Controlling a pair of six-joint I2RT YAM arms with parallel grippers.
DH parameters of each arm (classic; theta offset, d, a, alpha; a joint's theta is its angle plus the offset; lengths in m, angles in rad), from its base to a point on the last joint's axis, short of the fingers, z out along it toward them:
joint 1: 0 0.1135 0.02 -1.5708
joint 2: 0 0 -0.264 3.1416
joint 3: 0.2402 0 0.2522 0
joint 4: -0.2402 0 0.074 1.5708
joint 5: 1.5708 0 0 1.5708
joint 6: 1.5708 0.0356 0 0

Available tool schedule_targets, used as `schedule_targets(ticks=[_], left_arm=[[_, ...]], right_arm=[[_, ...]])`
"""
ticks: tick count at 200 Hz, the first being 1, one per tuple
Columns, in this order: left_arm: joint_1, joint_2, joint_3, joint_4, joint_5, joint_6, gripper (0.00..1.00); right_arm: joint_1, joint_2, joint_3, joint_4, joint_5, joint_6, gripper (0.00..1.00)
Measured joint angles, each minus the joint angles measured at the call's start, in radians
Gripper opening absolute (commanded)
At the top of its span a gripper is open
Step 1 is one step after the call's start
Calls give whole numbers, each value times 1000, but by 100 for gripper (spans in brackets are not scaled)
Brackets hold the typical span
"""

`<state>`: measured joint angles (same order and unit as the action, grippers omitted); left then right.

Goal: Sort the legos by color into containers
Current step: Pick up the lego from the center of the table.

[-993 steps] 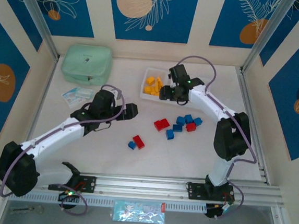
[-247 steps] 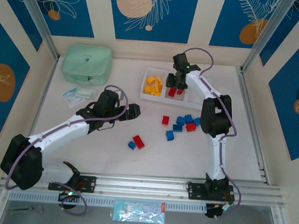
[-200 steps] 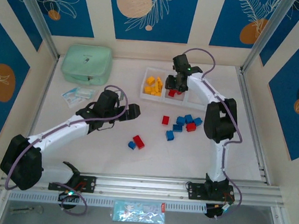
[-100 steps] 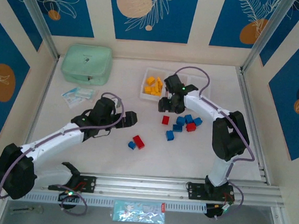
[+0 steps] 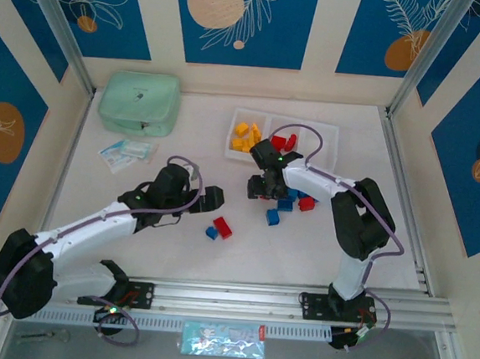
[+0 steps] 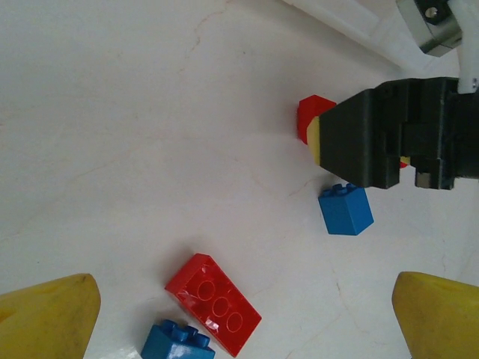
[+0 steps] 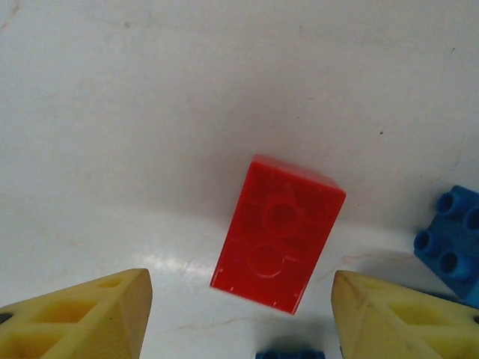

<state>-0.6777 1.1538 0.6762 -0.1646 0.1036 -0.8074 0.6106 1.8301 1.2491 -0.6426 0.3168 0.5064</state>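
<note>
The right claw (image 7: 241, 303), partly open and empty, straddles a red brick (image 7: 278, 233) on the surface (image 7: 150, 90), ready to pinch it. The left claw (image 6: 241, 321) gapes wide and empty near a second red brick (image 6: 213, 303).

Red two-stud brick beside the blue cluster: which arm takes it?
Right. The right gripper, open, straddles the red two-stud brick. The left gripper, also open, is lined up on the longer red brick instead.

Red, blue and yellow-orange legos (image 5: 222, 227); white tray (image 5: 324, 139); mint-green pouch (image 5: 137, 102).
</note>
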Motion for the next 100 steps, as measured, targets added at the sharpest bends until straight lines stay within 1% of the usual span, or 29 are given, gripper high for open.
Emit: schedule_targets(ticks=[23,100], left_arm=[[-8,11,0,8,-5,-4,100],[-13,22,0,13,-11,-4,100]], right_arm=[[-2,30,0,7,21,0,62],[-20,111,70,37,55,-19,39]])
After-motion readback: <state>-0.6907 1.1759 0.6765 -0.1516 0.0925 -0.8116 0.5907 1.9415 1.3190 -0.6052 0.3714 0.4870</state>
